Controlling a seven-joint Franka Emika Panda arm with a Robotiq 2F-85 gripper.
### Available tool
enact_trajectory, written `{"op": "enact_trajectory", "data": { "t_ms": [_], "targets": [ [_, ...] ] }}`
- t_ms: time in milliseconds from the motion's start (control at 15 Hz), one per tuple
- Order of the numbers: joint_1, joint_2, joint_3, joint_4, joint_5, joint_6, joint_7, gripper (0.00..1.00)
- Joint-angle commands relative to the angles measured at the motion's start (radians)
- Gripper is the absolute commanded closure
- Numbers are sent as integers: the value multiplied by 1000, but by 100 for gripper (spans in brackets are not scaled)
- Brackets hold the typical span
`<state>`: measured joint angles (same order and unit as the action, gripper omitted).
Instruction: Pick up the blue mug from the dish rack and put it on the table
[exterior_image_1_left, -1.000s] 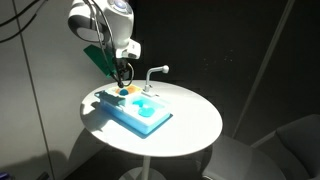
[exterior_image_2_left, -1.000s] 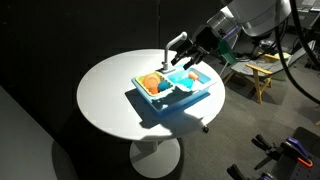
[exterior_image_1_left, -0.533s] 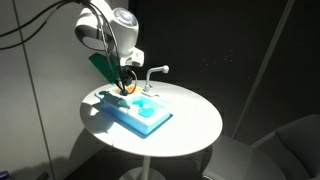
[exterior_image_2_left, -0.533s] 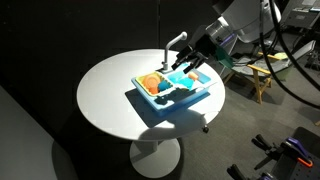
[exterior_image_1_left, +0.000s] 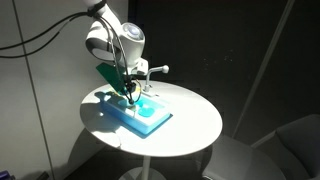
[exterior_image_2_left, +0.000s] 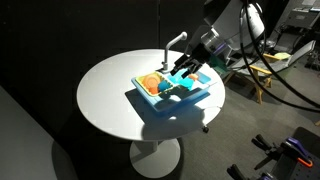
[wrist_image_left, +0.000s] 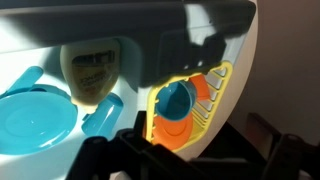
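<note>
One end effector (exterior_image_1_left: 131, 90) over the sink basin, beside the dish rack (exterior_image_1_left: 108, 99); blue mug (wrist_image_left: 178, 98) not yet gripped.
In both exterior views: end effector hangs over the middle of the light blue sink unit (exterior_image_2_left: 175, 95) on the white tabletop (exterior_image_1_left: 195, 128); mug too small to make out. Wrist view: fingers spread wide, empty; mug upright in the ribbed yellow dish rack, directly ahead and between the fingers, touching neither. Risks, as judged: an off-centre close could pinch the yellow rack with the mug or tip so small a cup; a weak hold on its round wall could let it slip in the lift.
</note>
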<state>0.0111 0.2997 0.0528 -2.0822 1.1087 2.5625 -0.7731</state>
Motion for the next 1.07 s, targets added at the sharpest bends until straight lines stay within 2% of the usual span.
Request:
{"op": "enact_trajectory", "data": {
  "t_ms": [0,1000],
  "targets": [
    [-20,66,22,72,10,-27,-34,0],
    [-13,178,66,218,-6,-72,-33,0]
  ]
}}
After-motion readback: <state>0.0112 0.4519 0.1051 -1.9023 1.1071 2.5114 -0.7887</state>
